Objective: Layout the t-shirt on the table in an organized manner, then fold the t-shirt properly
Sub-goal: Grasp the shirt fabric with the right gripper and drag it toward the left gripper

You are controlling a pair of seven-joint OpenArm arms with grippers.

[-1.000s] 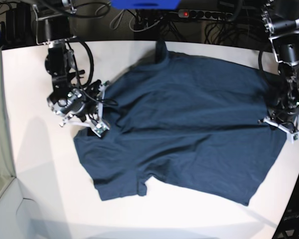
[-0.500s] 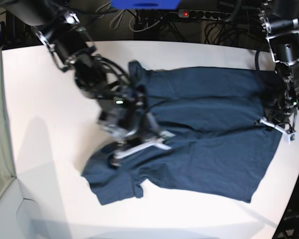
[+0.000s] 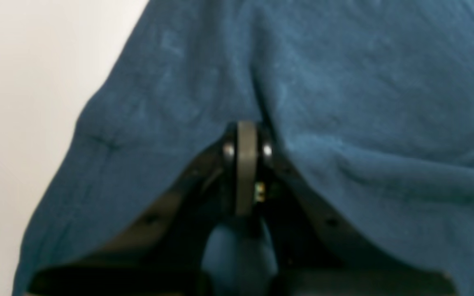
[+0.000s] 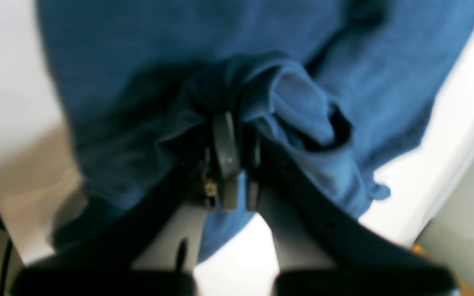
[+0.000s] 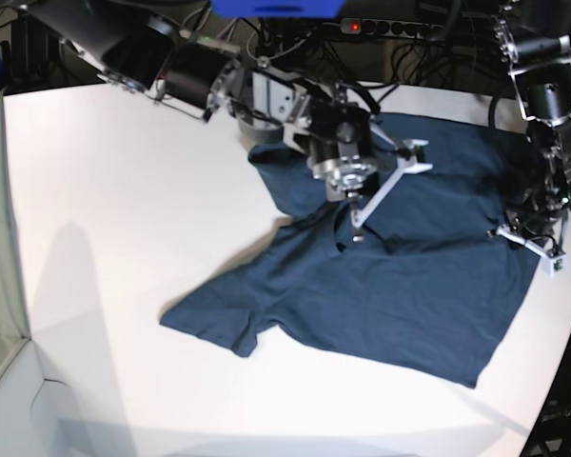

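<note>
Now both jaws clamped on the t-shirt (image 5: 400, 286), right arm's fold lifted above the table (image 5: 105, 219).

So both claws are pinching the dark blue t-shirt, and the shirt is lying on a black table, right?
Not quite: the table is white, not black, as the base view shows. The rest holds: the right claw is shut on a bunched fold of the t-shirt, and the left claw is shut on its cloth too, as the two wrist views show.
</note>
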